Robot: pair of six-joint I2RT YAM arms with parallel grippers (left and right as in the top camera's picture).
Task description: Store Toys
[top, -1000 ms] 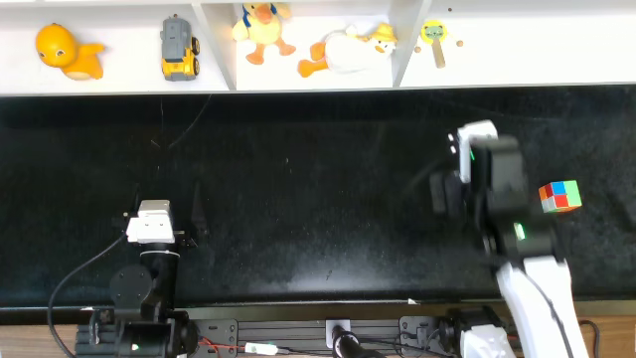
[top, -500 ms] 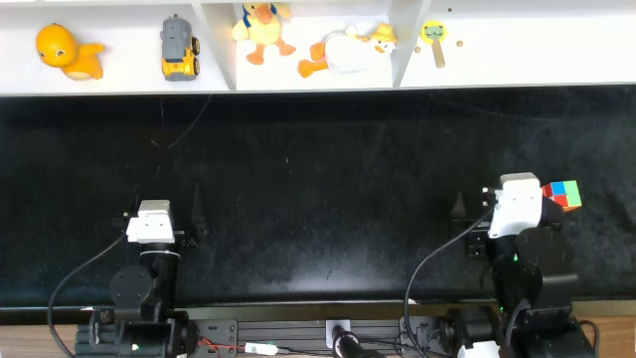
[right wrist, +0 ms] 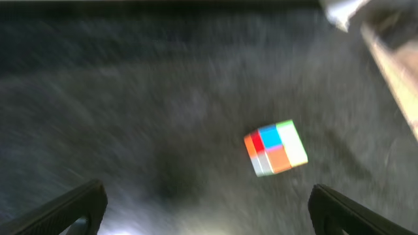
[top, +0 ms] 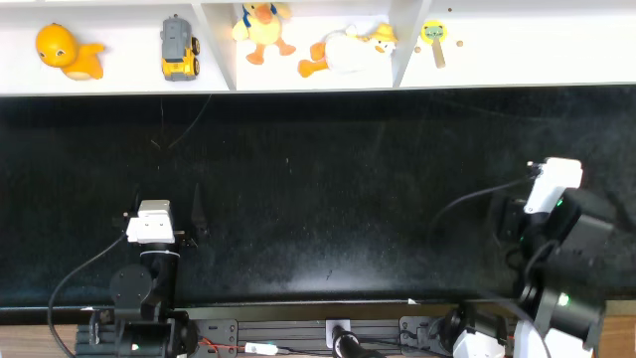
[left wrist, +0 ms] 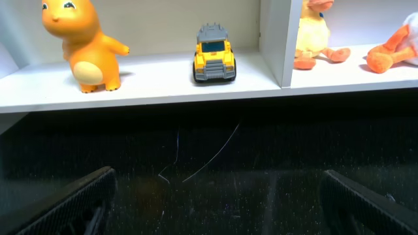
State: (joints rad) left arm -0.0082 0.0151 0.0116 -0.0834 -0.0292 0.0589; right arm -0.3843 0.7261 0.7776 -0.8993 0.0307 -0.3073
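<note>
Your right hand [right wrist: 204, 193] is over the right side of the black table [top: 328, 179]. Its fingers are spread wide and there is nothing between them. The colour cube [right wrist: 275, 148] rests on the table just beyond those fingertips. It sits off to one side of the gap rather than in line with it, touches nothing, and lies near the table's right edge. Your left hand [left wrist: 217, 176] is at the near left of the table, likewise wide open and empty, and it faces the white shelf [top: 119, 88] that runs along the far edge. In the shelf's left compartment an orange figure [top: 68, 50] stands upright, with a yellow truck [top: 179, 50] to its right, the two well apart. The middle compartment holds a yellow duck plush [top: 261, 30] sitting up on the left and a white duck plush [top: 348, 50] lying on its side just to its right. A small green toy [top: 434, 35] sits at the left end of the right compartment. Thin pale scratches [left wrist: 209, 153] mark the table in front of the truck.
</note>
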